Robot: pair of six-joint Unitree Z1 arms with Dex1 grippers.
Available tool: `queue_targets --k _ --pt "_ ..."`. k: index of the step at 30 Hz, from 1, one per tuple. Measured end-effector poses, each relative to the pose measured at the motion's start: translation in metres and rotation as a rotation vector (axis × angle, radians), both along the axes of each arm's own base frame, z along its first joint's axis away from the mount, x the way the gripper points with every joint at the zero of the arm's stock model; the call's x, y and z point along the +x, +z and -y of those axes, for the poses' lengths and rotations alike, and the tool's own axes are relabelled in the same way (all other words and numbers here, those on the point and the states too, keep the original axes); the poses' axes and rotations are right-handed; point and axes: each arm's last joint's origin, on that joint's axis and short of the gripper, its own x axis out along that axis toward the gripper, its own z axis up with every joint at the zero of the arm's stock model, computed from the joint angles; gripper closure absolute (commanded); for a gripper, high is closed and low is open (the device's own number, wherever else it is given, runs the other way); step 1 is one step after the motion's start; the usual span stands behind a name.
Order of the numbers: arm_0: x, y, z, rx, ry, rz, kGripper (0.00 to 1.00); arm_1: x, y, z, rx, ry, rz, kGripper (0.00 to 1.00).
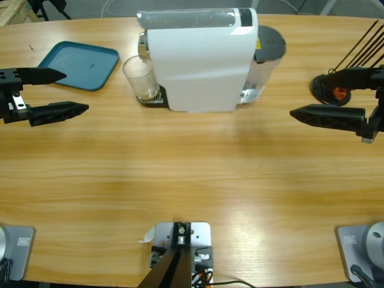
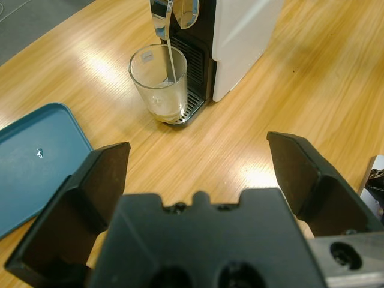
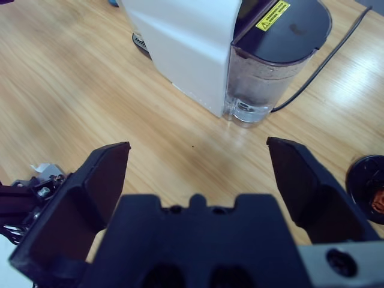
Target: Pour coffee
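Coffee machine [image 1: 201, 57]: white body standing at the far middle of the wooden table [image 1: 180, 174], its spout end to the left, a clear water tank [image 3: 270, 84] with a dark lid on its right end.
Glass: a clear tumbler [image 1: 140, 78] stands upright on the machine's drip grate [image 2: 191, 108], under the spout [image 2: 162, 18], at the machine's left end.
Coffee: a thin pale stream [image 2: 171, 60] runs from the spout into the glass; a shallow pale layer lies at the bottom.
Tray: a teal tray [image 1: 81, 65] lies flat to the far left, just left of the glass and apart from it.
Left gripper [image 1: 57, 93]: at the left edge, jaws spread wide, holding nothing, pointing right toward the glass but well apart from it.
Right gripper [image 1: 333, 96]: at the right edge, jaws spread wide, holding nothing, pointing left toward the tank end of the machine, well apart from it.
Black stand [image 1: 330, 87]: a round black base with thin rods, far right, beside the right gripper.
Cable [image 3: 327, 60]: a dark cord runs from behind the tank toward the right.
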Motion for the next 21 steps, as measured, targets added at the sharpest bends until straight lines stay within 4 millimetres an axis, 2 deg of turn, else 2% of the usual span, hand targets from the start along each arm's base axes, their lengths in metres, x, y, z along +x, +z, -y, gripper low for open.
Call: queue_targets --k 21 --pt "0.0000 -0.0001 0.0000 0.000 0.000 -0.001 0.000 0.0019 -0.0011 -0.0024 0.005 0.012 -0.008 0.000"
